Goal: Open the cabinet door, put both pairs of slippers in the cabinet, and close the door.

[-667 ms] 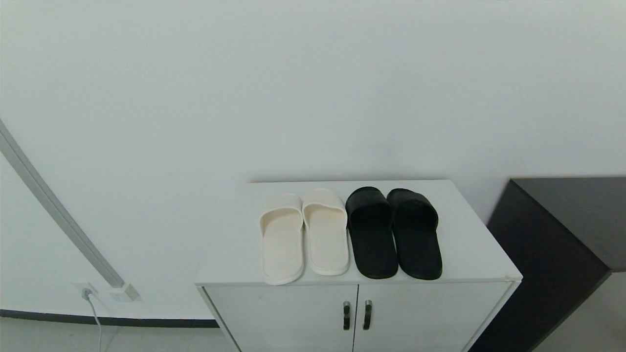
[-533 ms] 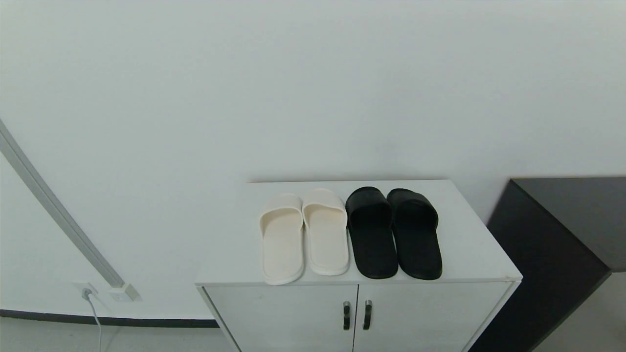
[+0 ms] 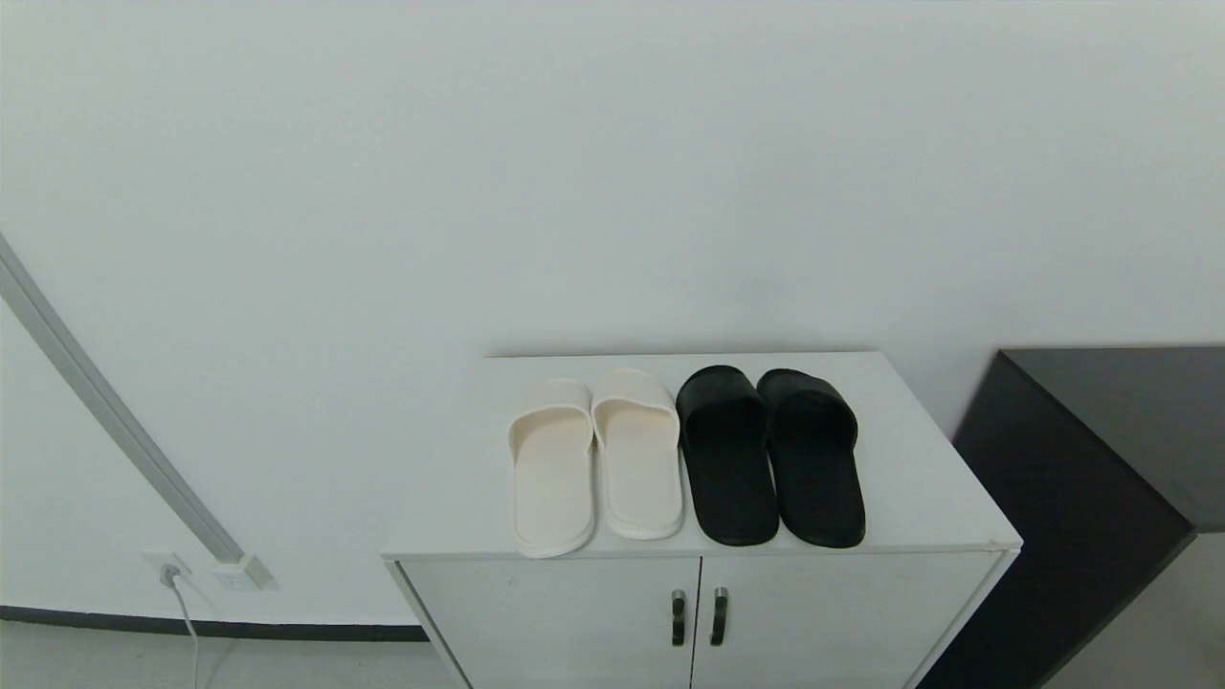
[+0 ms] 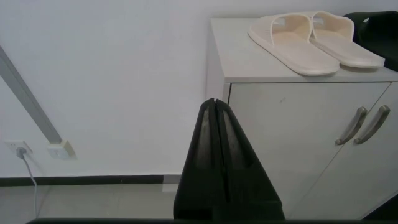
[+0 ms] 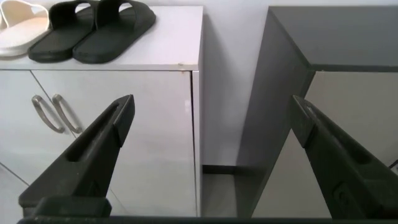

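- Head view: a white, smooth, box-shaped cabinet (image 3: 919, 478) stands against a plain wall. On its flat top two pairs of open-toed slides lie side by side, toes to the far wall and heels at the near edge. The white pair (image 3: 593, 464) is on the left and the black pair (image 3: 770, 459) on the right, the inner slippers touching. Both look like matte moulded foam with broad bands and rounded soles.
- Below, the two doors (image 3: 555, 622) are closed, with slim curved metal handles (image 3: 699, 617) just beside the centre seam. A dark matte unit (image 3: 1072, 507) stands to the right, and a wall socket (image 3: 170, 569) sits low on the left.
- Left wrist view: the left tool (image 4: 215, 106), black, has its fingers pressed together, near the cabinet's left front corner and apart from it.
- Right wrist view: the right tool (image 5: 212, 106) is spread wide and holds nothing, facing the gap between the cabinet and the dark unit.
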